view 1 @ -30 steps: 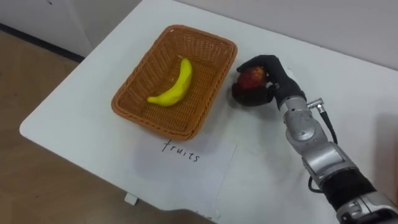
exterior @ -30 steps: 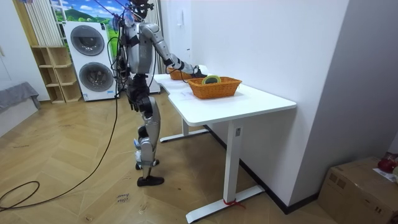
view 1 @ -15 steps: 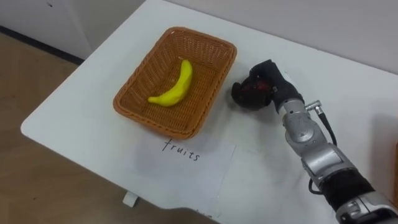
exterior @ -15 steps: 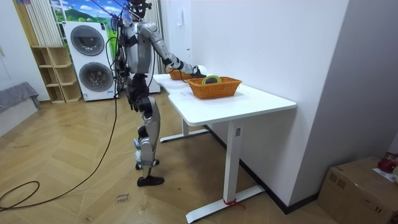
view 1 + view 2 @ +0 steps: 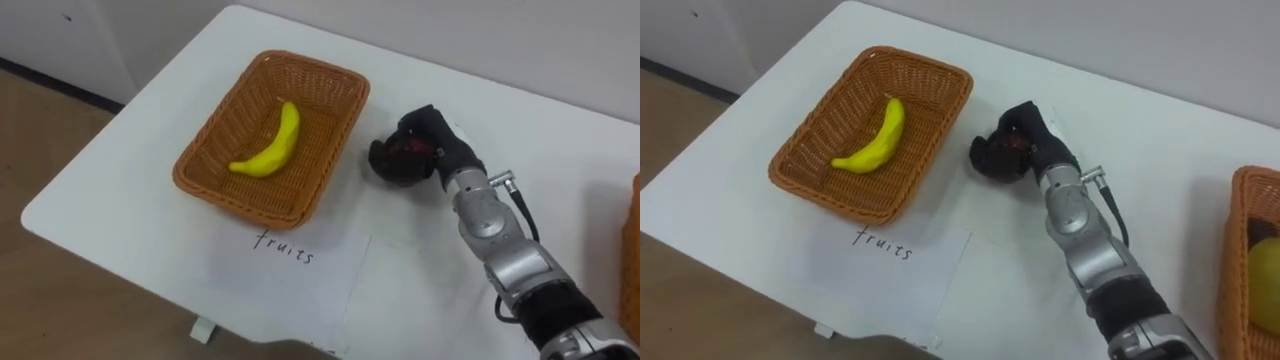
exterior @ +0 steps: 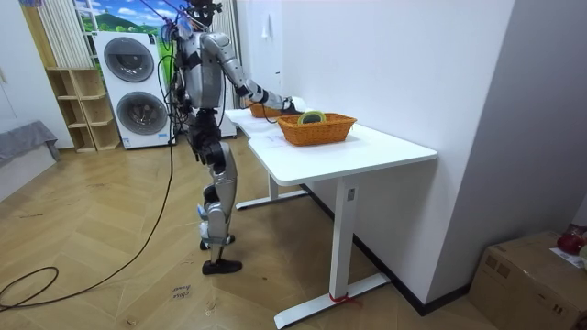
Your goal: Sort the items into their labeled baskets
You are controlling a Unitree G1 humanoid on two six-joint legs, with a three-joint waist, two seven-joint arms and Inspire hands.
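Fingers [image 5: 379,160] on my right hand [image 5: 432,140] now clamp tighter over the apple [image 5: 402,153], just beside the fruit basket [image 5: 352,98]; open table [image 5: 560,150] around.

Right eye view. A white table [image 5: 1160,140] carries a brown wicker basket [image 5: 855,205] at its left end, with one yellow banana [image 5: 872,140] lying inside along its length. A sheet of paper [image 5: 895,270] bearing handwriting lies flat just in front of that basket. Beside the basket's right rim, the right hand [image 5: 1030,135] has its dark fingers curled round a red apple [image 5: 1006,152]. A second wicker basket [image 5: 1238,250] at the right edge holds a yellow-green item [image 5: 1266,272].
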